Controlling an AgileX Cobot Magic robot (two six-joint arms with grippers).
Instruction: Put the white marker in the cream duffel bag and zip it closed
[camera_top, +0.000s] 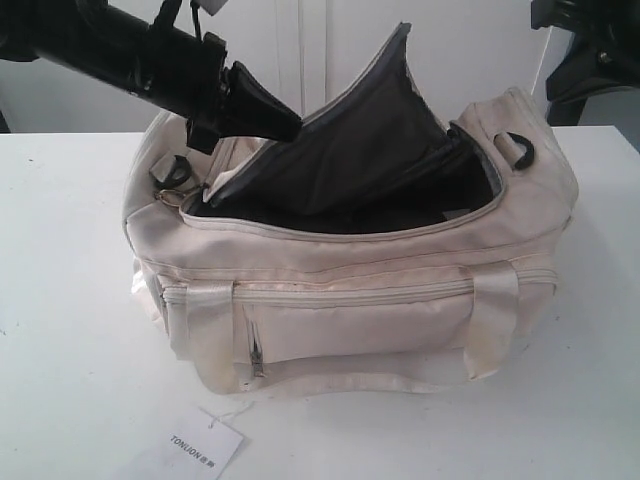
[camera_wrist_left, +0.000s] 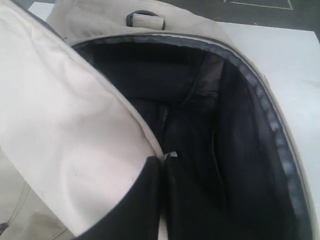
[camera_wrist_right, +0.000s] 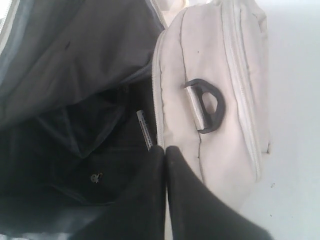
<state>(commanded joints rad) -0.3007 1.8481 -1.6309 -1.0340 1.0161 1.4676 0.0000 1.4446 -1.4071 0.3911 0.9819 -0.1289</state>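
The cream duffel bag (camera_top: 350, 300) stands on the white table with its top zip open and its dark grey lining (camera_top: 350, 170) showing. My left gripper (camera_top: 290, 125) is shut on the edge of the bag's top flap (camera_wrist_left: 60, 130) and holds it raised over the opening. In the left wrist view the fingertips (camera_wrist_left: 150, 167) meet on a sliver of the cream edge. My right gripper (camera_wrist_right: 165, 149) is shut with nothing seen between its fingers, hanging over the bag's end by the black D-ring (camera_wrist_right: 210, 106). The white marker is inside the bag, near its right end.
A white paper hang tag (camera_top: 205, 450) lies on the table in front of the bag. The right arm's dark body (camera_top: 590, 50) sits at the top right of the exterior view.
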